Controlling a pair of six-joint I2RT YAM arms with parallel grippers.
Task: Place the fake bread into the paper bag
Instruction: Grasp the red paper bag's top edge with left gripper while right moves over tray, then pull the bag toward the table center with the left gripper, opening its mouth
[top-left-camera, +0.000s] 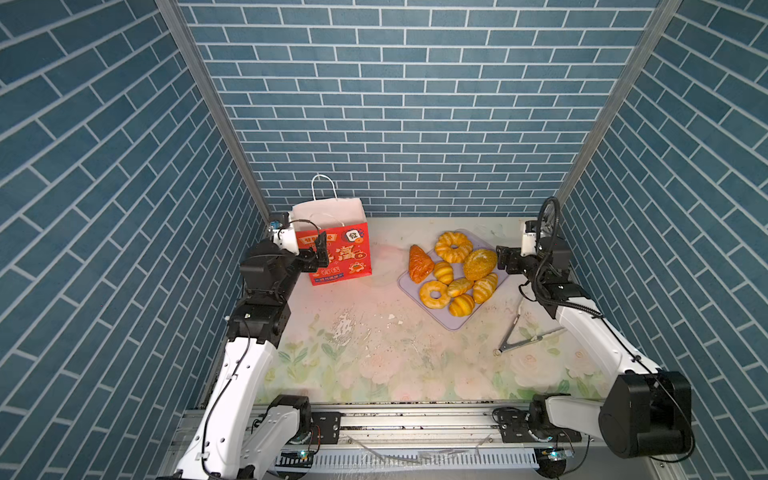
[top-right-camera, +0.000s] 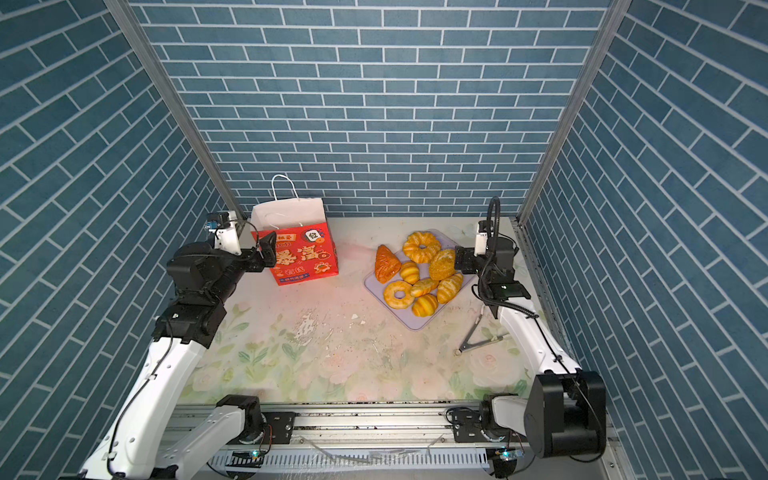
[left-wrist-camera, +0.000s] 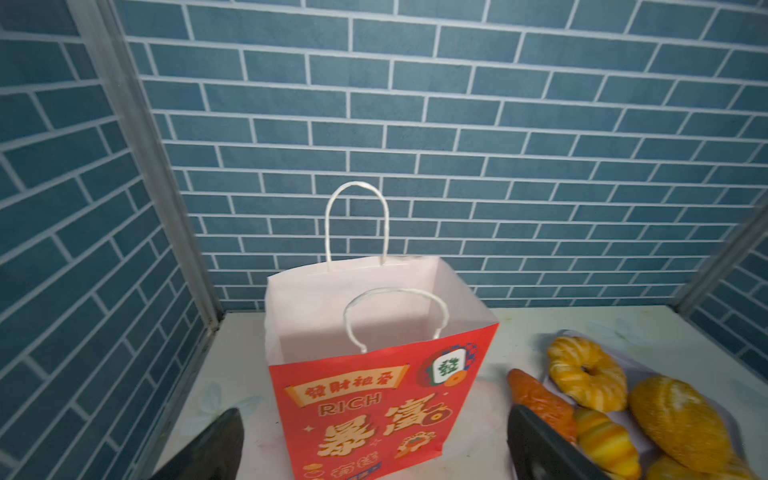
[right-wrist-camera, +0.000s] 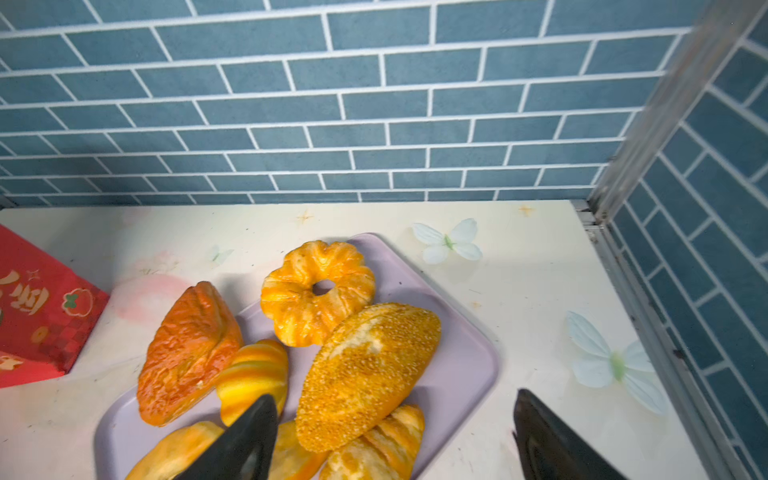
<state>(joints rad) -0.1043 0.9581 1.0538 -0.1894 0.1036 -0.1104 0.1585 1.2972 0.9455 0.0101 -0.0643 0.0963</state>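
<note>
Fake bread (top-left-camera: 455, 276): all of it lies heaped on a lilac tray (top-left-camera: 455, 322) at about 2 o'clock on the desk (top-left-camera: 374, 353). No piece shows in the bag.
Count of bread: eight pieces, namely two ring donuts, four small ridged rolls, one speckled loaf (right-wrist-camera: 365, 374) and one red-brown croissant (right-wrist-camera: 187, 353).
Layout on the tray: the bigger donut (right-wrist-camera: 318, 291) is at 12 o'clock and the loaf at 2. The croissant at 9 overhangs the tray's edge. The second donut (top-left-camera: 434, 294) is at 7, with the rolls packed between.
Handling, judged: glossy moulded toys, probably light and a little slippery, and likely to roll off one another. Take the loaf across its narrow middle, a roll across its ridges and a donut across one side of the ring.
Paper bag (top-left-camera: 345, 253): one, upright with its mouth open, at about 10 o'clock on the desk near the back wall. It has two white cord handles, one upright and one drooping over the mouth. It is thin paper, so a nudge probably tips or slides it.
Left gripper (top-left-camera: 318, 253): fingers (left-wrist-camera: 220, 444) spread wide and empty, high near the bag's top front. Whether they touch it, I cannot tell.
Right gripper (top-left-camera: 503, 261): fingers (right-wrist-camera: 249, 444) apart and holding nothing, at the tray's 3 o'clock edge beside the loaf.
Tongs (top-left-camera: 525, 336): one pair, lying at 4 o'clock on the desk.
</note>
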